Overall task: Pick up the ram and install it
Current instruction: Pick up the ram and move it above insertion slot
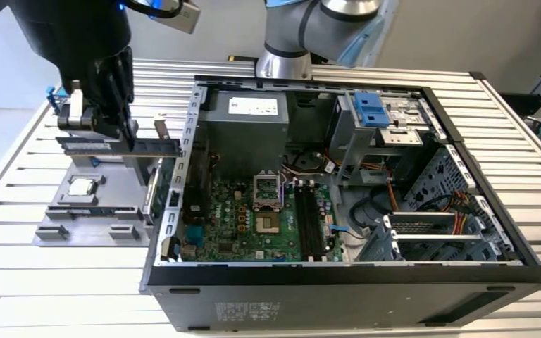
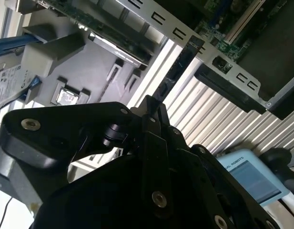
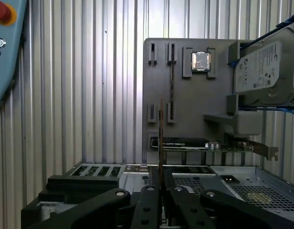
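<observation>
Between the fingertips of the gripper [image 3: 160, 188] sits the ram [image 3: 160, 138], pinched along one long edge, with the jaws closed flat against its two faces and no gap showing. In the first wrist view it runs edge-on, a thin line straight out from the fingers. In the exterior view the gripper [image 1: 110, 132] carries the ram [image 1: 144, 146] level and clear above the grey tray [image 1: 92, 211], one end reaching close to the side wall of the open computer case [image 1: 346, 296], which stands at the exterior view's right of the tray. On the tray below lie a square silver processor chip [image 3: 200, 61], a graphics card [image 3: 180, 143] along the side nearest the case, a hard drive [image 3: 261, 67] with blue rails, and another thin board [image 3: 172, 86] standing on edge in the tray's slots. Inside the case, the motherboard [image 1: 242, 218] shows its long dark memory slots [image 1: 308, 218], well apart from the held stick.
</observation>
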